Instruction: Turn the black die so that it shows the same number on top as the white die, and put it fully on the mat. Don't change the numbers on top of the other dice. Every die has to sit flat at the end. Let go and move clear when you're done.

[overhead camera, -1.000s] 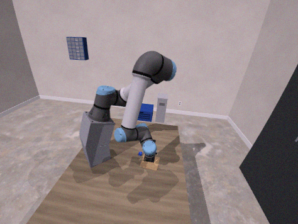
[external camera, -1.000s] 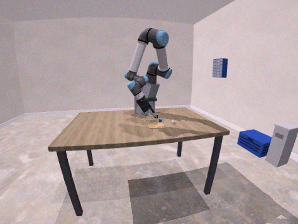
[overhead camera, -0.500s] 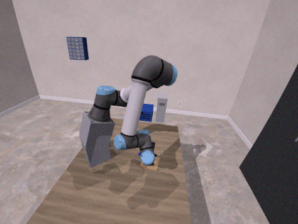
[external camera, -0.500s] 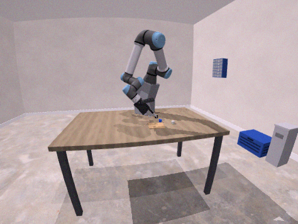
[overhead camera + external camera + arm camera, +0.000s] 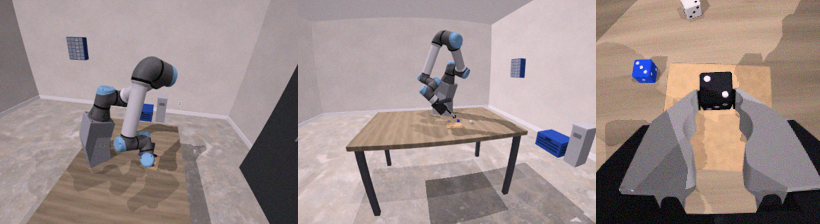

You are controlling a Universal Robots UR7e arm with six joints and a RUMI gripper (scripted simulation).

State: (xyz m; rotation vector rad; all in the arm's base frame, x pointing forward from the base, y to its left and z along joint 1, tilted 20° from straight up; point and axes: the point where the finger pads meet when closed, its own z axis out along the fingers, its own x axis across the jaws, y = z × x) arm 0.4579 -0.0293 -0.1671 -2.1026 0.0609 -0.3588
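Observation:
In the wrist view my gripper (image 5: pixel 716 91) is shut on the black die (image 5: pixel 716 90), held between the grey fingertips above the tan mat (image 5: pixel 718 130). The die's face toward the camera shows two white pips. The white die (image 5: pixel 691 8) lies on the table beyond the mat, at the top of the view. The blue die (image 5: pixel 645 71) lies on the table to the left of the mat. In the exterior view the gripper (image 5: pixel 453 116) is tilted over the mat (image 5: pixel 454 125), with the blue die (image 5: pixel 458 120) and the white die (image 5: pixel 471 122) beside it.
The arm's grey base (image 5: pixel 95 138) stands at the back of the wooden table (image 5: pixel 436 127). A blue crate (image 5: pixel 552 142) and a grey box (image 5: pixel 578 143) stand on the floor to the right of the table.

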